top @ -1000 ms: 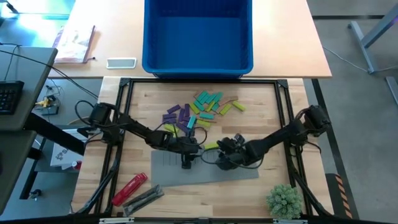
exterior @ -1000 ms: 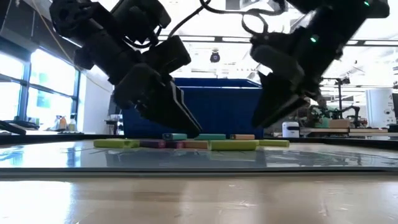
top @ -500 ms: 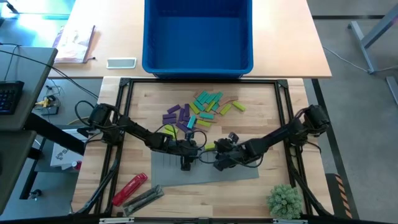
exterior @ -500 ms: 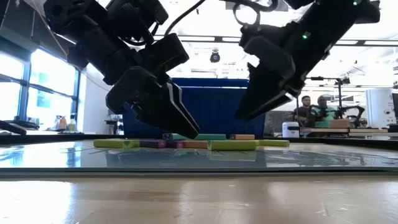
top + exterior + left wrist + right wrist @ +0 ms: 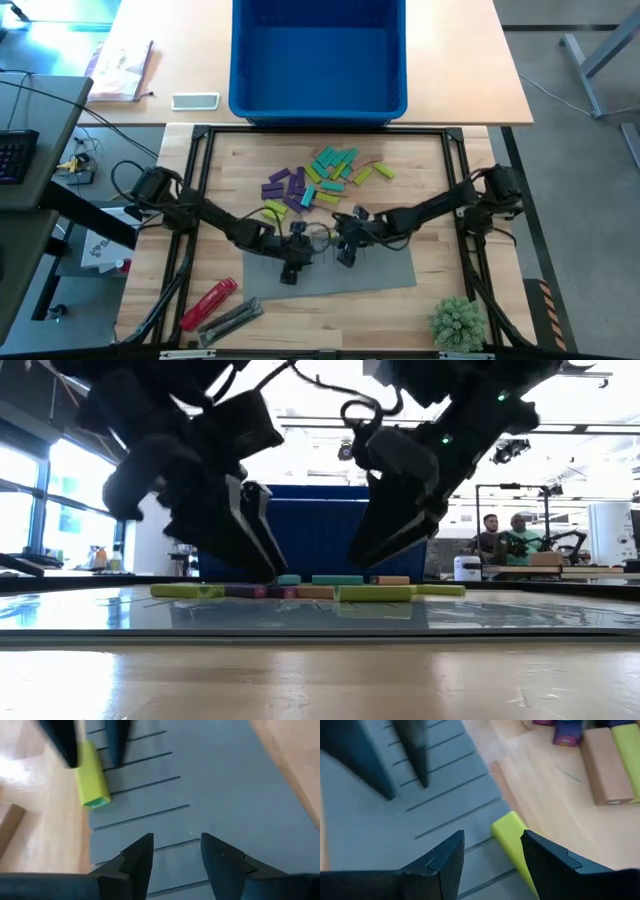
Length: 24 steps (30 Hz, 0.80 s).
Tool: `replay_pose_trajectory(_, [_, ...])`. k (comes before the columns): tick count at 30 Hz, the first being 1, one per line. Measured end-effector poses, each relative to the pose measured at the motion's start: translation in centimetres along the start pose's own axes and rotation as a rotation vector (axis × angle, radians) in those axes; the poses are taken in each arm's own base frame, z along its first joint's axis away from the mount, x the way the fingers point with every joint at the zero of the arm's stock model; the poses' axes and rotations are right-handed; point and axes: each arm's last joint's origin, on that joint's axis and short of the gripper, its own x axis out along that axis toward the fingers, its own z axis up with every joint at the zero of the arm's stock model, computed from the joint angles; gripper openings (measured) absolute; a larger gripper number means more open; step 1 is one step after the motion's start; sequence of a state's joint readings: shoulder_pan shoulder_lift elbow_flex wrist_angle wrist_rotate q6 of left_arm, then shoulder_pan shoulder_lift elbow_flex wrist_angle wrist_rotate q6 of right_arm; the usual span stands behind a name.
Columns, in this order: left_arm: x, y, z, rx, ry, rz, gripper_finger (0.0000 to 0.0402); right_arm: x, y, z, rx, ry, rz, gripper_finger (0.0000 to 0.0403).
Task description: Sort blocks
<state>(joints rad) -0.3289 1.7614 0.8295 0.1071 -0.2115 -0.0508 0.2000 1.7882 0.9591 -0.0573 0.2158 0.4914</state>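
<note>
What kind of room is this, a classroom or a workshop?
Probably a robotics lab. Two arms work at a framed table over blocks; people sit at benches with equipment behind; a keyboard and cables lie beside the rig.

— What does the counter [image 5: 430,170] carry?

— A flat grey mat [image 5: 385,272] lies at its near middle. Beyond the mat, a loose heap of blocks [image 5: 318,177] in purple, teal, lime and tan rests on the bare wood.

— Anything else?

— One lime block [image 5: 337,234] lies half across the mat's far edge. A red cylindrical tool [image 5: 208,302] sits at the near left corner, a small green plant [image 5: 457,322] at the near right.
</note>
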Motion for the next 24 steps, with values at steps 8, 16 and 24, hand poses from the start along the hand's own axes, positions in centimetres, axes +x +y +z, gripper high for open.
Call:
replay_pose_trajectory(8, [1.8, -0.6, -1.2, 0.013, 0.042, -0.002, 0.0145, 0.4, -1.6, 0.5, -0.073, 0.07, 0.073, 0.0185])
replay_pose_trajectory(16, [1.9, -0.6, -1.3, 0.016, 0.051, 0.001, 0.0145, 0.4, -2.9, 0.0, -0.2, 0.138, -0.016, 0.0185])
replay_pose_trajectory(24, [2.0, -0.6, -1.6, 0.02, 0.071, 0.002, 0.0145, 0.7, -5.4, 1.1, -0.251, 0.097, -0.208, 0.0185])
